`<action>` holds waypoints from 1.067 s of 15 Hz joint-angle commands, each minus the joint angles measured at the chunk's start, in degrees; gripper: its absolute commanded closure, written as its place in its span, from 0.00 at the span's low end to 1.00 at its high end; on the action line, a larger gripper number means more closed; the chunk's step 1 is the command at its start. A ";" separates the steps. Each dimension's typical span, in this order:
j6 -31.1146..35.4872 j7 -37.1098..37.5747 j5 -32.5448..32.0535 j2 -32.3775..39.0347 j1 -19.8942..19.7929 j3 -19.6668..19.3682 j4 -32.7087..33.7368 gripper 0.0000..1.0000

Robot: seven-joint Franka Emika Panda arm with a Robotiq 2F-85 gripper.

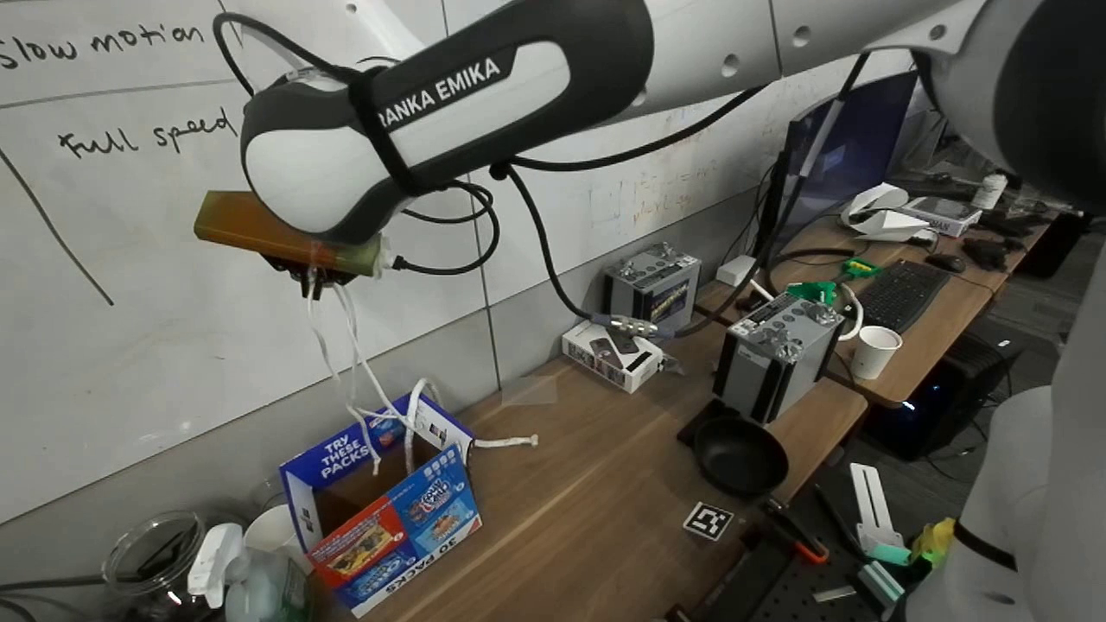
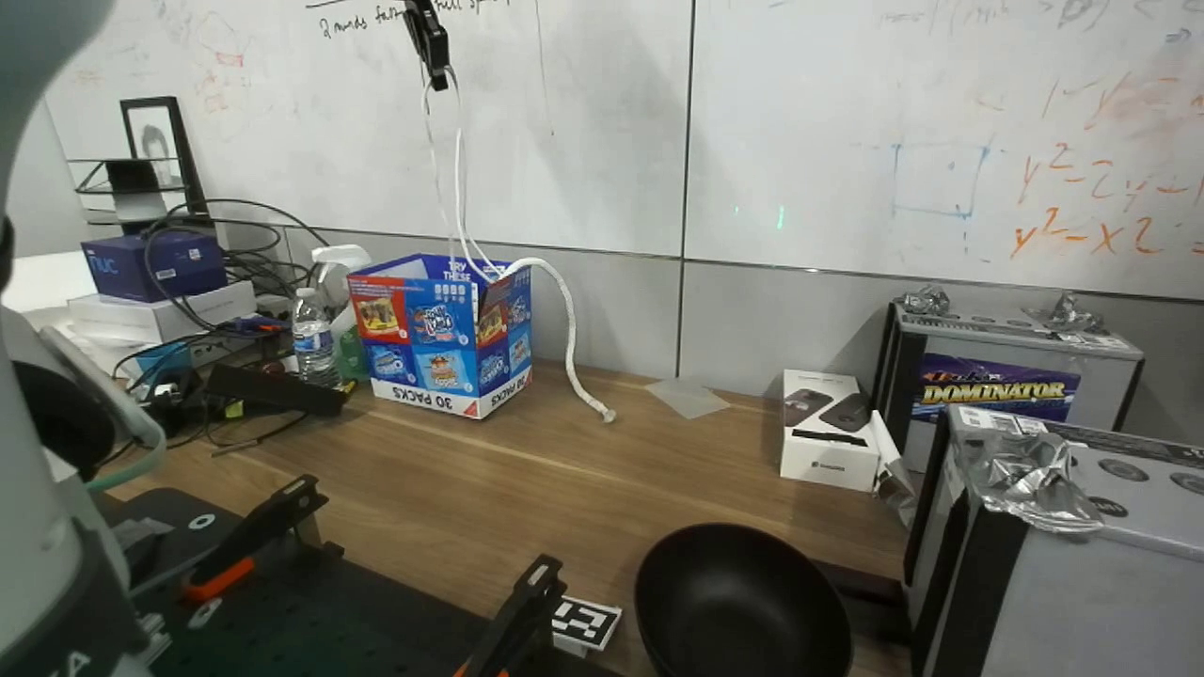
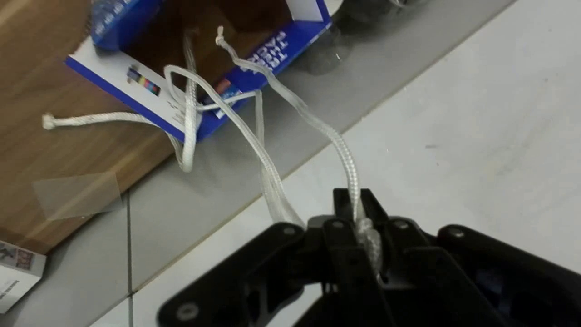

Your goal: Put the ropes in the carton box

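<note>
Two lines read clearly on the carton [image 1: 393, 536]: "TRY THESE PACKS" at the back of its opening and "30 PACKS" along its foot. It stands on the table [image 2: 527, 470] near the whiteboard [image 1: 130, 363], its top open. Drawn together, the fingers [image 2: 433, 47] pinch the white ropes [image 3: 313, 119] well above it. They hang to the carton: one knotted tip dangles at the opening, a loop passes over the rim, and another knotted end hangs outside, down toward the table. On the arm [image 1: 449, 95] "EMIKA" reads whole, the word before it partly under a black strap [image 1: 378, 130]. The whiteboard says "Slow motion" and "full speed" in black and carries orange equations. "DOMINATOR" stands on the label of a grey case [image 2: 997, 387], "nuc" on a blue box [image 2: 155, 268]; the small print on a white box [image 2: 828, 461] near that case cannot be made out.
</note>
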 commanded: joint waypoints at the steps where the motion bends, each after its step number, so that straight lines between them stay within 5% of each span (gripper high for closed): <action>1: -4.07 -7.01 3.58 -3.74 -3.05 3.42 -4.14 0.98; 16: -5.02 -15.45 5.59 6.22 -4.82 4.48 -3.18 0.98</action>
